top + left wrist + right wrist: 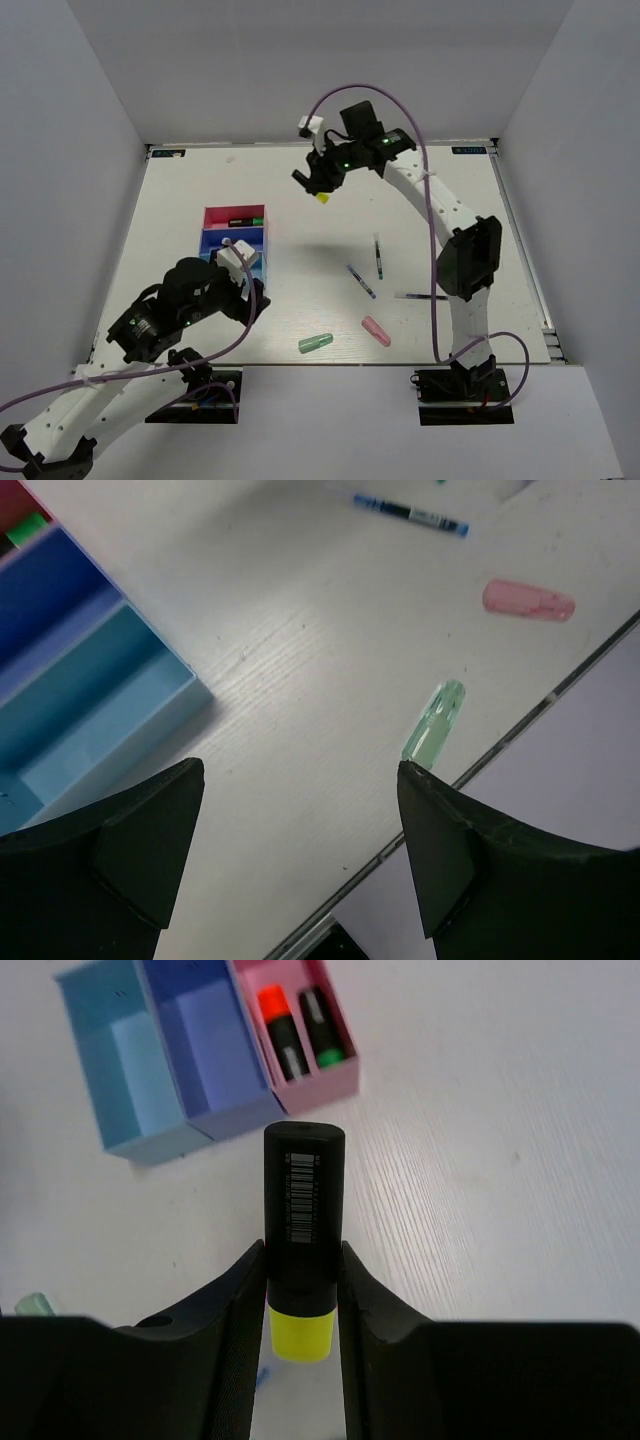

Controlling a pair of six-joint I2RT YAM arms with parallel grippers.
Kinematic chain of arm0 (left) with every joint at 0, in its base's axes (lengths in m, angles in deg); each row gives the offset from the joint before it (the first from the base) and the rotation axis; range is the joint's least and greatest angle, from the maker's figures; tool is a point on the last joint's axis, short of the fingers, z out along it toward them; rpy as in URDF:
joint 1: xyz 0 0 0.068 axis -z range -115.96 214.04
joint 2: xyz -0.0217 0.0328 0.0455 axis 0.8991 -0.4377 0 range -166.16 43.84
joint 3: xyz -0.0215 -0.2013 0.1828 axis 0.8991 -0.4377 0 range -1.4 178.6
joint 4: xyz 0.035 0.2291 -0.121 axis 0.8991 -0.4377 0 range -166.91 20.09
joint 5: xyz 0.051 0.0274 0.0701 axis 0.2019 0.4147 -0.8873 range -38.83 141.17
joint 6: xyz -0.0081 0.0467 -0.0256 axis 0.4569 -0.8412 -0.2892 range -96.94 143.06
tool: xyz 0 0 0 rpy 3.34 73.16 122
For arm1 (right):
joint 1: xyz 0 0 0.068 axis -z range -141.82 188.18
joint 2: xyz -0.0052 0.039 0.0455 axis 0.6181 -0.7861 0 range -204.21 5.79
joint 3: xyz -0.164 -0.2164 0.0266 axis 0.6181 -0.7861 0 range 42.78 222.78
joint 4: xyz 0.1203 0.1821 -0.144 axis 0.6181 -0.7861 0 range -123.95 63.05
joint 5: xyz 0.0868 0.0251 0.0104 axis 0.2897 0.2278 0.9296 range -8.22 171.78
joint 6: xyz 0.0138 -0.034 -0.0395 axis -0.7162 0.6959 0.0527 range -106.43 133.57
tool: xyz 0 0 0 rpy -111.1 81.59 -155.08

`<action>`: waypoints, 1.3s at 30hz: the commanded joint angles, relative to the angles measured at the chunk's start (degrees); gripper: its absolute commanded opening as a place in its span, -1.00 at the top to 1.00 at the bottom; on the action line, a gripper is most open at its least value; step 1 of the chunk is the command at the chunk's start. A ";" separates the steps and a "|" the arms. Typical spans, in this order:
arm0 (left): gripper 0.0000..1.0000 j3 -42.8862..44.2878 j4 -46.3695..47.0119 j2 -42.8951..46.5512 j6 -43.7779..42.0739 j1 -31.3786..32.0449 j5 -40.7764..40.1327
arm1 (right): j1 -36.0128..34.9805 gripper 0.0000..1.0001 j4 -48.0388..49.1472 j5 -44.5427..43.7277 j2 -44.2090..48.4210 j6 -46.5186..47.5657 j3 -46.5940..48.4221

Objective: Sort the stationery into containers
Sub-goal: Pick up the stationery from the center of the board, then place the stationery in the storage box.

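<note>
One marker (304, 1185), pinched in right gripper (301, 1260)

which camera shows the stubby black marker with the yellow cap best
Right wrist: the black yellow-capped marker sits centred, barcode visible, clamped in the right gripper. Top view shows only its yellow tip; left wrist view misses it.

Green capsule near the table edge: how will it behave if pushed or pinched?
Green capsule looks rounded and smooth, so it would probably roll if pushed. It lies close to the table edge, so a nudge might send it off. Translucent plastic: likely light, maybe slippery when pinched.
</note>
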 commanded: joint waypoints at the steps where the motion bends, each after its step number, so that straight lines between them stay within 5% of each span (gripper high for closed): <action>1: -0.76 4.99 2.73 0.67 0.58 0.25 -2.17 | -2.86 1.00 11.50 9.81 -3.53 -0.15 1.88; 14: -0.76 18.37 -0.08 -3.54 -0.65 0.25 -10.96 | -9.99 1.00 53.28 20.28 -21.89 -20.65 12.07; 39: -0.78 14.76 -1.66 -2.05 0.84 0.34 -8.24 | -12.64 1.00 59.80 11.32 -29.90 -11.77 5.31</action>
